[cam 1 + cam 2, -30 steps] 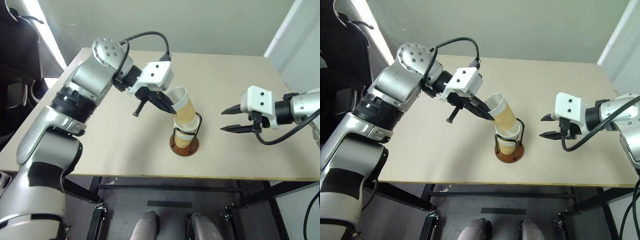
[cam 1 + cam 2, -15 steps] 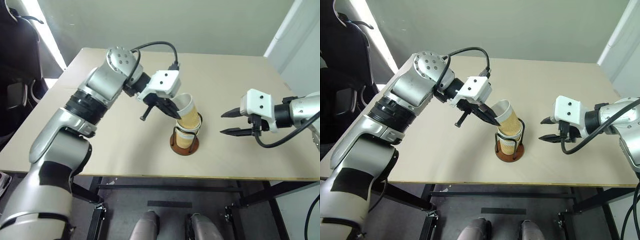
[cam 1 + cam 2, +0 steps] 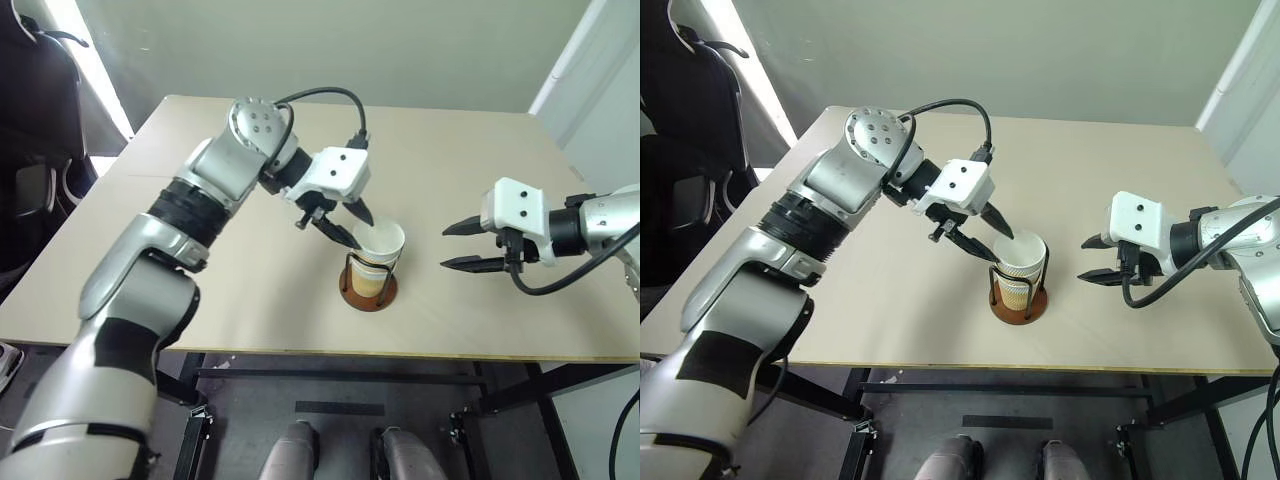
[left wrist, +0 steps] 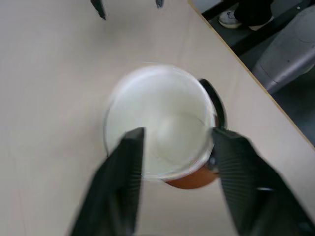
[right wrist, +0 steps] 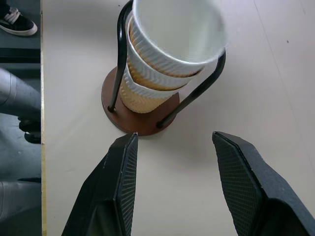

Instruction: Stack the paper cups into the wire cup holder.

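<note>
The left end effector hangs just above the paper cups, its fingers spread and released. The three cups sit nested in the wire cup holder near the surface's front edge. Well apart, the right end effector is spread, empty.

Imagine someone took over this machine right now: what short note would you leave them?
Left tool: open, right above the stack, holding nothing.
Right tool: open, empty, off to the side of the holder.
Three tan ribbed paper cups with white rims: nested inside the black wire cup holder on its round reddish-brown base, on the beige table.
Done: all three stacked.
Left: probably only pull the arms back; top cup's seating looks fine, but check.
</note>
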`<state>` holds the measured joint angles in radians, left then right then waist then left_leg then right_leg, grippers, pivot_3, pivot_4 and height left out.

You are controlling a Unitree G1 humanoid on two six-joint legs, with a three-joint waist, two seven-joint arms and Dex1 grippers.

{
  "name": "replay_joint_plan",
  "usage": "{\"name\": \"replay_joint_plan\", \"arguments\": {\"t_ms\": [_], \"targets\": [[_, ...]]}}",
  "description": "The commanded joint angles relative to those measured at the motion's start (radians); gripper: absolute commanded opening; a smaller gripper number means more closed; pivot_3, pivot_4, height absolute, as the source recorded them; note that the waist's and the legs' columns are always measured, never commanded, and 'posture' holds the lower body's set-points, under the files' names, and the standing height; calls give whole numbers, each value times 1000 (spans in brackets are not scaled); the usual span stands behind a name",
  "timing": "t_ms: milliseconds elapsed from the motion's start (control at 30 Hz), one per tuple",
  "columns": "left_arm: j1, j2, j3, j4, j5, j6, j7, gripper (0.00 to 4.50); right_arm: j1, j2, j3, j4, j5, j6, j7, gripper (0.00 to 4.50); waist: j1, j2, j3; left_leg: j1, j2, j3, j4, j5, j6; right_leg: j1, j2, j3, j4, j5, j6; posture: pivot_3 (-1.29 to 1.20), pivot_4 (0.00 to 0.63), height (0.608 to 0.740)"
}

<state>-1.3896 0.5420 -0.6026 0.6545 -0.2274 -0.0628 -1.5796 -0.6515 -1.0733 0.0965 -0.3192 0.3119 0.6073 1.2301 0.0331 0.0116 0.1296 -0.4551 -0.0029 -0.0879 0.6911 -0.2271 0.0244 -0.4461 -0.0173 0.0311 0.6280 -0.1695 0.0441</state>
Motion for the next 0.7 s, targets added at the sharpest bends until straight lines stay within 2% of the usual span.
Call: {"name": "replay_joint_plan", "arguments": {"t_ms": [33, 100, 133, 267, 400, 700], "targets": [[-13, -19, 100, 17, 19, -14, -1, 3688, -6, -10, -26, 3, 1, -20, 7, 2387, 0, 0, 0, 0, 0, 0, 0, 0, 0, 0, 0, 0, 0, 0, 0, 0, 150, 740], [-6, -28, 148, 22, 27, -7, 40, 4382, -5, -7, -19, 16, -7, -33, 8, 2387, 0, 0, 0, 0, 0, 0, 0, 0, 0, 0, 0, 0, 0, 0, 0, 0, 150, 740], [-1, -31, 174, 23, 32, -13, 70, 4480, -5, -5, -17, 23, -10, -40, 8, 2387, 0, 0, 0, 0, 0, 0, 0, 0, 0, 0, 0, 0, 0, 0, 0, 0, 150, 740], [42, 6, 277, 0, 32, 72, 152, 4480, -13, 6, 3, 53, -27, -71, 12, 2387, -3, 0, 0, 0, 0, 0, 0, 0, 0, 0, 0, 0, 0, 0, 1, 0, 150, 740], [148, 74, 383, -90, 23, 149, 241, 4480, -39, 29, 19, 95, -38, -97, 17, 2387, -12, 0, 0, 1, 0, 1, -1, 0, 0, 0, 0, 0, 0, 0, 1, 0, 150, 740], [365, 159, 625, -256, 9, 298, 552, 4480, -131, 230, -21, 349, -64, -164, -138, 2387, -10, 0, 0, 2, 0, 0, 0, 3, -3, 0, 1, 0, 1, 0, 0, 0, 150, 740]]}}
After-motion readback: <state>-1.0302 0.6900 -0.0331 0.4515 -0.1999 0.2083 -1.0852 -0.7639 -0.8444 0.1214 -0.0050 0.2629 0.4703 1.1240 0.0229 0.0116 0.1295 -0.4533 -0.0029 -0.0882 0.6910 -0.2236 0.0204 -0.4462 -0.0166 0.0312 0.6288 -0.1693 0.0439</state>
